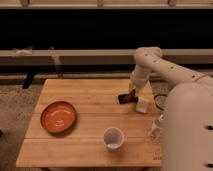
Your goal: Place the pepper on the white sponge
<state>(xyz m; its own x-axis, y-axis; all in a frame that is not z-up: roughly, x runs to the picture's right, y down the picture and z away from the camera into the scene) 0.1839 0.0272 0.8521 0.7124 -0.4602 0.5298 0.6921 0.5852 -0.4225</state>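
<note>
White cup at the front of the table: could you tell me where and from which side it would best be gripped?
Probably the rim, from straight above: the white cup stands upright, mouth open, so one finger could go inside and one outside. The gripper is at the back right, beside the white sponge, holding the pepper.
</note>
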